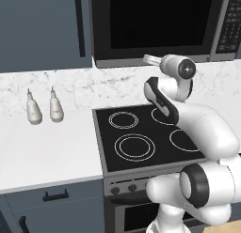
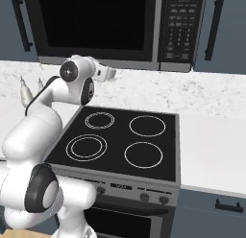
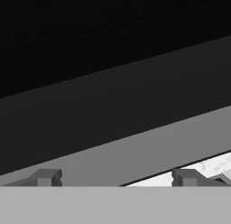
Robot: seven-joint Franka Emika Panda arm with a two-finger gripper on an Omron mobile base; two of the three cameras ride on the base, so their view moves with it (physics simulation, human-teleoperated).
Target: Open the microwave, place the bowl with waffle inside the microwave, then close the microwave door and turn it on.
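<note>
Hanging above the stove point(image 1: 141, 138), the microwave point(image 2: 115, 28) fills the top of both base views, mounted between dark blue-grey cabinets point(image 1: 42, 30); its microwave door point(image 1: 157, 23) is shut, the black glass flush in its grey frame, with the keypad point(image 2: 180, 28) to the right of it. Below lies the black four-ring stove set into a white marble counter point(image 1: 47, 152), its knobs along the front edge. The white arm point(image 1: 207, 133) bends up from the base over the stove and reaches toward the lower edge of the microwave door. Two white bottles point(image 1: 44, 110) stand side by side on the counter left of the stove, against the marble backsplash. In the hand view the gripper point(image 3: 116, 178) is spread wide with nothing between its fingertips point(image 3: 47, 177), pointed close at the door's dark glass and grey lower frame, a strip of marble showing beneath.
</note>
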